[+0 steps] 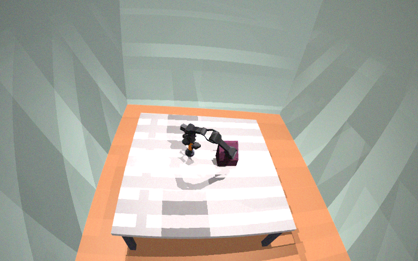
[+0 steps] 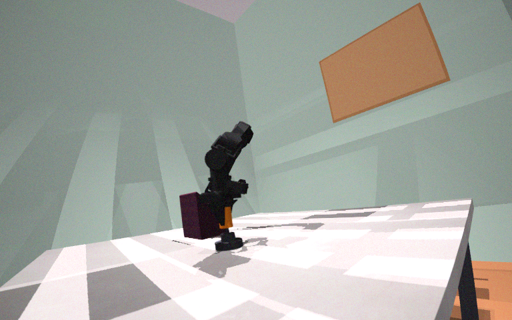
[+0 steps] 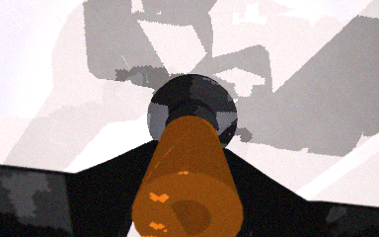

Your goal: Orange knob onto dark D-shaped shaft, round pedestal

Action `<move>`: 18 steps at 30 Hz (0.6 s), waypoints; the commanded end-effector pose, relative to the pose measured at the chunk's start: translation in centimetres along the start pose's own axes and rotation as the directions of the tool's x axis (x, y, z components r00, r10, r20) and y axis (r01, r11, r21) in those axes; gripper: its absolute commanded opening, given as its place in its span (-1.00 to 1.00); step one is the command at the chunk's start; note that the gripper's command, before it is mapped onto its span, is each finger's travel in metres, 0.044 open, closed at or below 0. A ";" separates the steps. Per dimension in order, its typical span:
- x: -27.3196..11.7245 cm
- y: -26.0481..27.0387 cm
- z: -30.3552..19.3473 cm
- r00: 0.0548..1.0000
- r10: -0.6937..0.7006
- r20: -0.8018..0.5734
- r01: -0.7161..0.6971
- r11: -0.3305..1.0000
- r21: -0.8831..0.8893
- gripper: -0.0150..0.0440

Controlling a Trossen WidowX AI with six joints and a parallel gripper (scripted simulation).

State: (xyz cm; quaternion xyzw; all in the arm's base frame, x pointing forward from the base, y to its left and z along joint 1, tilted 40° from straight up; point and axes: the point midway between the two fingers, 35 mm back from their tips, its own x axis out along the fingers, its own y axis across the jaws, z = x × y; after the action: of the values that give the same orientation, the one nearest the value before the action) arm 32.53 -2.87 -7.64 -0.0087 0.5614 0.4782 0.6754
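The orange knob is upright above the dark round pedestal. My gripper is shut on the knob, with a black finger on each side in the wrist view. In the exterior view, the knob's lower end is at the top of the dark shaft, and a short dark stretch shows between knob and pedestal disc. The knob is not down on the pedestal. A D-shaped recess shows in its near end in the wrist view. The shaft's flat side is hidden.
The arm's base stands by a dark purple block, right of the pedestal in the top view and behind it at left in the exterior view. The white table carries patchy shadows. An orange panel is on the wall.
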 end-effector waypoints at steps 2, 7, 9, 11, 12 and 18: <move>0.0 -0.1 0.1 1.000 -0.006 0.003 0.006 1.000 -0.004 -0.49; 0.1 -0.1 0.1 1.000 -0.006 0.003 0.006 1.000 -0.004 -0.49; 0.1 -0.1 0.1 1.000 -0.006 0.003 0.006 1.000 -0.004 -0.49; -0.2 -0.1 0.1 1.000 -0.007 0.003 0.007 1.000 -0.004 -0.49; -0.3 -0.2 0.1 1.000 -0.007 0.003 0.007 1.000 -0.004 -0.49; -0.5 -0.2 0.1 1.000 -0.007 0.002 0.007 0.998 -0.059 -0.49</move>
State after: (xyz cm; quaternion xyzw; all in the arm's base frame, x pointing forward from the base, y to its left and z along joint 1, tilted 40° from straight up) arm 32.61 -2.89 -7.52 -0.0146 0.5572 0.4828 0.6754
